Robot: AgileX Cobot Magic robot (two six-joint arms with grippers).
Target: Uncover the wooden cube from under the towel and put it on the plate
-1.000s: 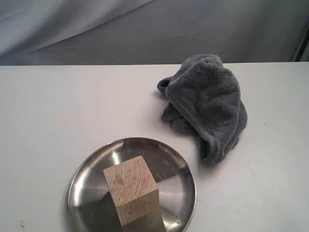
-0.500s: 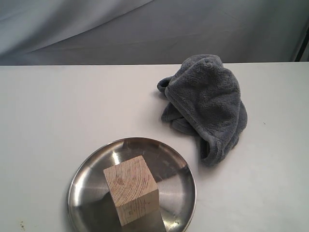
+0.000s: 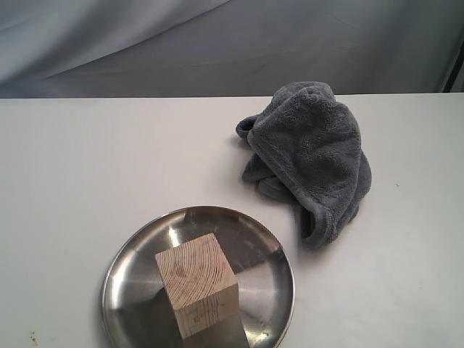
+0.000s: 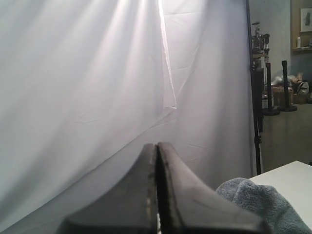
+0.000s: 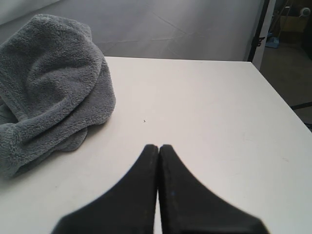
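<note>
The wooden cube point(image 3: 197, 293) stands on the steel plate point(image 3: 138, 254) at the front of the exterior view, uncovered. The dark-grey towel point(image 3: 310, 156) lies crumpled on the table behind and to the right of the plate; it also shows in the right wrist view point(image 5: 48, 87) and at the edge of the left wrist view point(image 4: 263, 204). Neither arm appears in the exterior view. My left gripper point(image 4: 157, 146) is shut on nothing and faces the backdrop. My right gripper point(image 5: 158, 147) is shut on nothing above bare table, apart from the towel.
The white table point(image 3: 87, 167) ends at a back edge in front of a grey fabric backdrop point(image 3: 217, 43). In the right wrist view the table's corner point(image 5: 253, 66) shows, with floor beyond. Stands and clutter point(image 4: 273, 92) sit past the backdrop.
</note>
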